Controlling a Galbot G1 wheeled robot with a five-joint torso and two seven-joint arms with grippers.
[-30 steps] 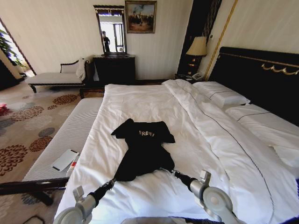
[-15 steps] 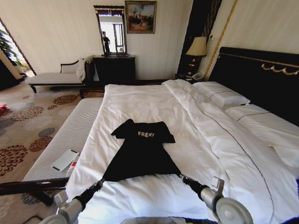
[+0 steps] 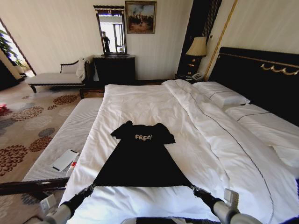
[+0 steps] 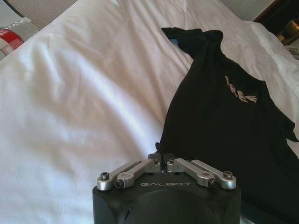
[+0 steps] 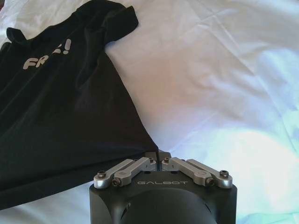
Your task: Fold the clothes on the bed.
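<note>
A black T-shirt (image 3: 142, 158) with white "FREE!" lettering lies spread on the white bed (image 3: 140, 100), collar away from me and hem stretched wide near the front edge. My left gripper (image 3: 90, 187) is shut on the hem's left corner. The right gripper (image 3: 192, 187) is shut on the hem's right corner. In the left wrist view the left gripper (image 4: 161, 158) pinches the shirt (image 4: 233, 126); in the right wrist view the right gripper (image 5: 158, 155) pinches the shirt (image 5: 65, 107) at its corner.
A padded bench (image 3: 65, 140) runs along the bed's left side with a white tablet-like object (image 3: 64, 159) on it. Pillows (image 3: 222, 95) and a dark headboard (image 3: 261, 77) stand on the right. A chaise lounge (image 3: 56, 77), dresser and lamp stand at the far wall.
Both grippers moved apart and back toward me, pulling the hem. The bunched lower part of the shirt is now stretched flat and wide.
</note>
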